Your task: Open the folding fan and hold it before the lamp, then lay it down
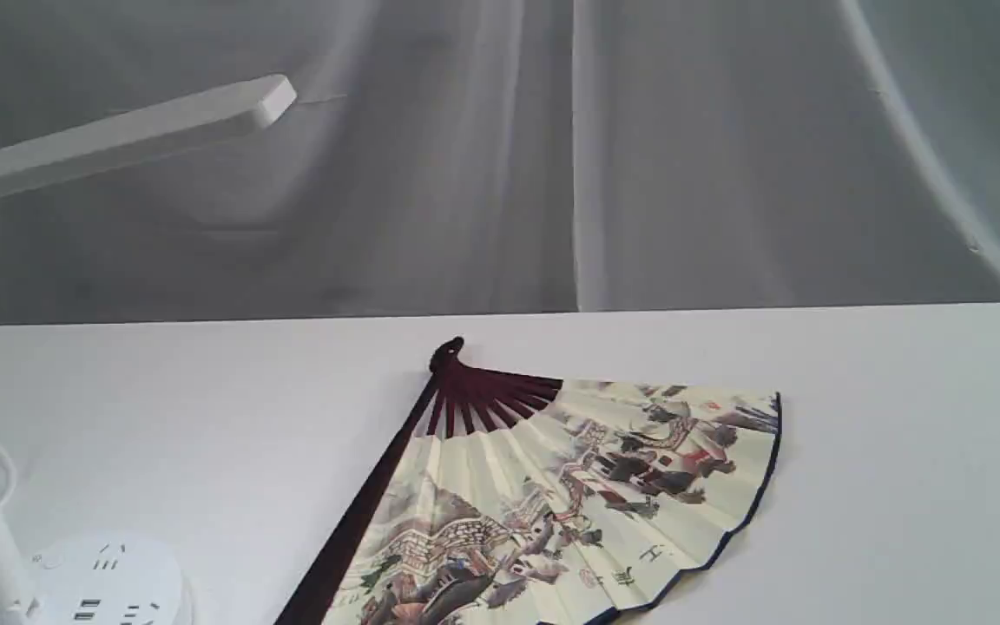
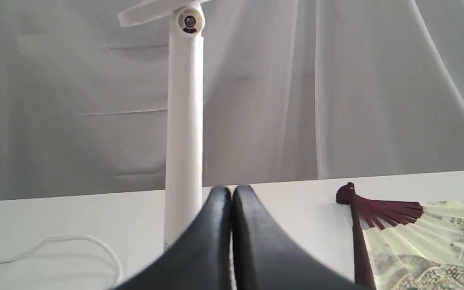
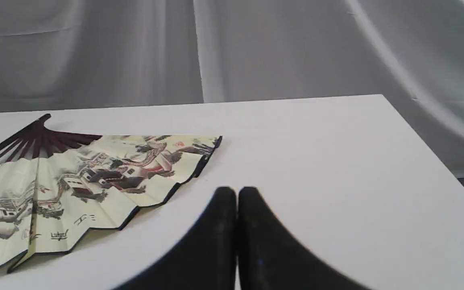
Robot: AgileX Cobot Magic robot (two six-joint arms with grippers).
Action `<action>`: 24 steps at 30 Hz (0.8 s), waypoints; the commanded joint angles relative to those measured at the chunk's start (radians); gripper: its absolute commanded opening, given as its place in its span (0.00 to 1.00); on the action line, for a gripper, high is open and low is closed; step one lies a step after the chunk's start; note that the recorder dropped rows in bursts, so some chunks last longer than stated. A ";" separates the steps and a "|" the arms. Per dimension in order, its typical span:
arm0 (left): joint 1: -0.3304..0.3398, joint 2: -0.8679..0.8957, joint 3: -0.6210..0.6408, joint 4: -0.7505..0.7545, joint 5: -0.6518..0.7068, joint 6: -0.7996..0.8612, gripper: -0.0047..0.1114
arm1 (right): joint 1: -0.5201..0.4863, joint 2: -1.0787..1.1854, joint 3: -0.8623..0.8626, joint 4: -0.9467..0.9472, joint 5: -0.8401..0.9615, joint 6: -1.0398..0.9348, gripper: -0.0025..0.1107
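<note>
Closest to the lens is the left hand (image 2: 232, 192), two black curved fingers pressed together on nothing. It hangs low over the white surface (image 2: 54, 217), just in front of the slim pole of the white desk lamp (image 2: 183, 121). Across the way the right hand (image 3: 237, 192) matches it, fingers together and empty, near the leaf's dark blue edge but not touching it. Between them lies the paper folding fan (image 1: 569, 495), with maroon ribs and a cream leaf painted with a village scene. It is spread wide and flat on the surface, pivot towards the grey draped backdrop (image 1: 682, 174), leaf running out of the exterior view. That flat spread lets the ribs carry the paper, with nothing pinching it. The lamp's long bar head reaches out above the left side, a round power strip well apart from the ribs, and a white cord (image 2: 75, 241) trails beside the pole. With the fan open, down and unheld, this reads as the closing stage; whether it was shown to the lamp, nothing here says.
</note>
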 commanded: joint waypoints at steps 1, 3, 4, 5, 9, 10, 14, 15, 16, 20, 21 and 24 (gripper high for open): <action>-0.003 -0.003 0.005 0.003 0.042 0.012 0.04 | 0.003 -0.004 0.004 0.000 -0.012 -0.001 0.02; -0.003 -0.003 0.005 0.003 0.074 0.012 0.04 | 0.003 -0.004 0.004 0.000 -0.012 -0.001 0.02; -0.003 -0.003 0.005 0.003 0.082 0.012 0.04 | 0.003 -0.004 0.004 0.000 -0.012 -0.001 0.02; -0.003 -0.003 0.005 0.003 0.088 0.012 0.04 | 0.003 -0.004 0.004 0.000 -0.012 -0.001 0.02; -0.003 -0.003 0.005 0.003 0.092 0.012 0.04 | 0.003 -0.004 0.004 0.000 -0.012 -0.001 0.02; -0.003 -0.003 0.005 0.003 0.092 0.012 0.04 | 0.003 -0.004 0.004 0.000 -0.012 -0.001 0.02; -0.003 -0.003 0.005 0.003 0.092 0.012 0.04 | 0.003 -0.004 0.004 0.000 -0.012 -0.001 0.02; -0.003 -0.003 0.005 0.003 0.092 0.012 0.04 | 0.003 -0.004 0.004 0.000 -0.012 -0.001 0.02; -0.003 -0.003 0.005 0.003 0.092 0.012 0.04 | 0.003 -0.004 0.004 0.000 -0.012 -0.001 0.02; -0.003 -0.003 0.005 0.003 0.092 0.012 0.04 | 0.003 -0.004 0.004 0.000 -0.012 -0.001 0.02; -0.003 -0.003 0.005 0.003 0.092 0.012 0.04 | 0.003 -0.004 0.004 0.000 -0.012 -0.001 0.02; 0.009 -0.003 0.005 -0.005 0.092 0.007 0.04 | 0.003 -0.004 0.004 0.000 -0.012 -0.001 0.02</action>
